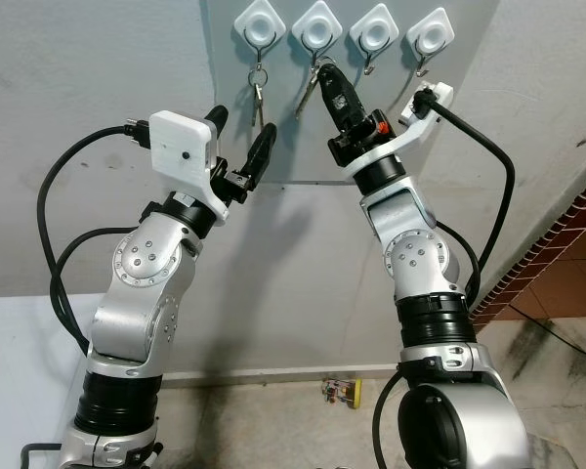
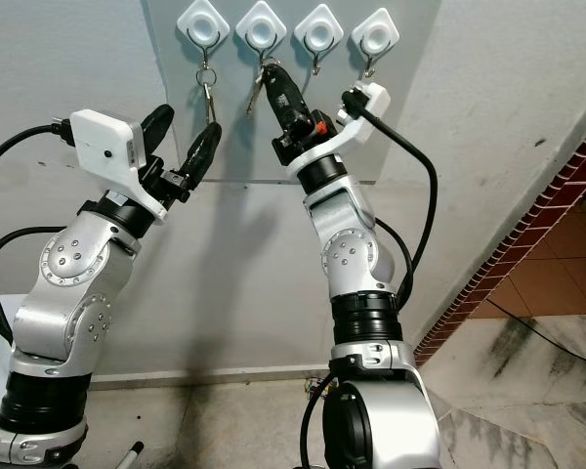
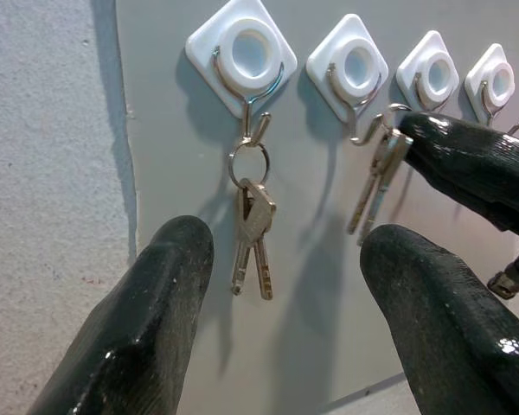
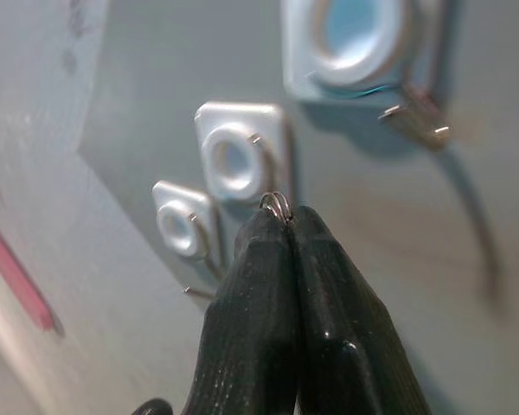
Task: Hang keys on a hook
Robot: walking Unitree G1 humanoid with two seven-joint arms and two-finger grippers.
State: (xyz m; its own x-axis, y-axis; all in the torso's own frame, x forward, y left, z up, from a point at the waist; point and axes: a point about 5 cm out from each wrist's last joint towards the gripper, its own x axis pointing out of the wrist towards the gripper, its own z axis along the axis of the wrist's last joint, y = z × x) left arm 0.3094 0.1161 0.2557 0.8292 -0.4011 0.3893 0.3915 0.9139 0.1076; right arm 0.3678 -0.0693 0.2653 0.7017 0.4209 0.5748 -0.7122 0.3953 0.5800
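Right pincer [image 1: 324, 76] grips one key ring [image 4: 276, 204]; four hooks [image 1: 316, 27].

No readable text anywhere here: no labels, brands, numbers or signs on the hooks [image 1: 317, 27], the keys [image 3: 253, 235], the wall [image 1: 88, 59] or the arms.
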